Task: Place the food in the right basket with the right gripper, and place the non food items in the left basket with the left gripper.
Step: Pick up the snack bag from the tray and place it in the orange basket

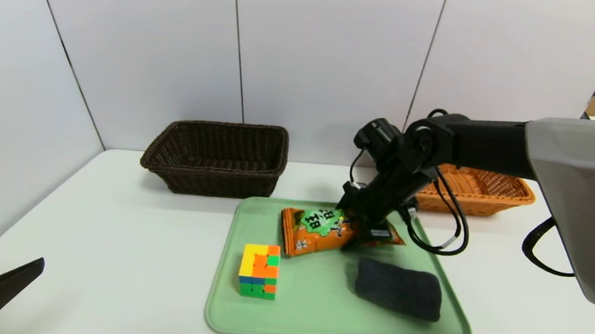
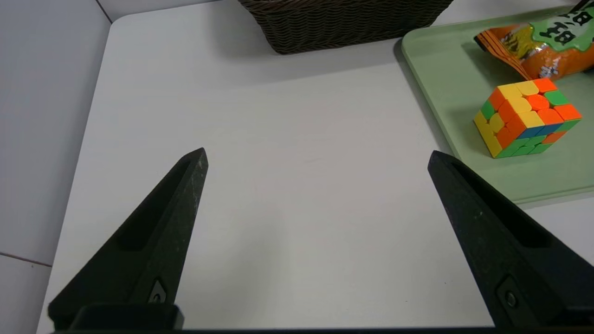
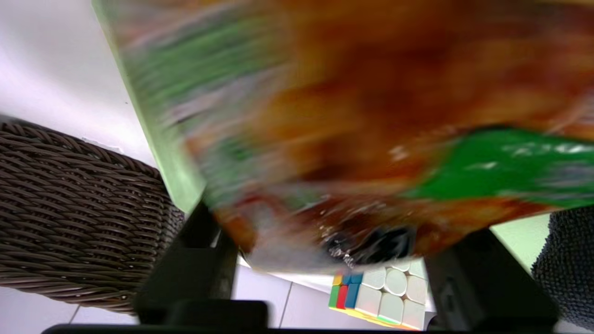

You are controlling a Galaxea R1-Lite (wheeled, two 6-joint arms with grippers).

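Head view first: the white table [image 1: 114, 238] carries a green tray [image 1: 318, 320], and down at its far end the right gripper [image 1: 360, 233] pitches steeply onto the snack bag [image 1: 314, 231]. Behind that hand waits the orange basket [image 1: 484, 193], handy for food; the dark basket [image 1: 214, 156] sits off to its other side. Just short of the hand lies a dark cloth [image 1: 399, 289], with the puzzle cube [image 1: 259, 270] left of the bag. The bag is crinkly orange foil with a green label, pressed between the fingers [image 3: 482, 273]; jaws half-closed around it, grip not settled. The left gripper [image 2: 315, 157] idles spread wide, holding nothing, over bare table.
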